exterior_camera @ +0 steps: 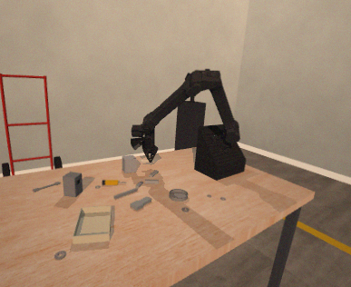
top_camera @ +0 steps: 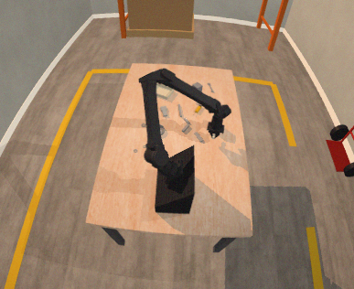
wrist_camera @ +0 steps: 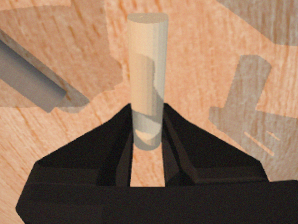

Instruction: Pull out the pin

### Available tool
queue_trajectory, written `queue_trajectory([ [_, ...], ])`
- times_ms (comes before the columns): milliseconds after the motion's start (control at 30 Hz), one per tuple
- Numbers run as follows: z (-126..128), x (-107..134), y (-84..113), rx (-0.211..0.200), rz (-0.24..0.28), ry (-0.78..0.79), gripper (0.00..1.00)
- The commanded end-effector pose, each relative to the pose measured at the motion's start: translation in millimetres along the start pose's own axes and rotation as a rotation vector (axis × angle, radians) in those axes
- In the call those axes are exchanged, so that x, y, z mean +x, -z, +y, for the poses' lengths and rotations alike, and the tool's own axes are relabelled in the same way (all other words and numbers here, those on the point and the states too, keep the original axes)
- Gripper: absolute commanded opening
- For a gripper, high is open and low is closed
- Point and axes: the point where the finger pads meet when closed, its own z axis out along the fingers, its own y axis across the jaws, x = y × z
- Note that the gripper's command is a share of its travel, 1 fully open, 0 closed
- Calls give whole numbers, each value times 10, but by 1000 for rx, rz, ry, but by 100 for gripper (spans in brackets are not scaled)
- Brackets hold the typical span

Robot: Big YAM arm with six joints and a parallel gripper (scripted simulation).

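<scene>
In the exterior view, going left to right: a red hand truck (exterior_camera: 24, 123) stands by the wall at the far left; a grey block (exterior_camera: 73, 183) stands on the counter (exterior_camera: 257, 191) left of centre, a shallow tray (exterior_camera: 93, 222) below it; a paler block (exterior_camera: 130, 163) stands just left of the gripper (exterior_camera: 151, 157); the arm's dark base (exterior_camera: 219, 156) sits at right; in the wrist view the black fingers are pinching the pale pin (wrist_camera: 147, 72) near its lower end, centre frame, held above the counter
</scene>
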Motion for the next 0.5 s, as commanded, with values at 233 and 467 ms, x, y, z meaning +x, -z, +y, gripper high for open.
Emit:
queue_trajectory([
  [233,-80,-153,202,8,-26,14,0],
  [467,-74,-138,211,3,-8,11,0],
])
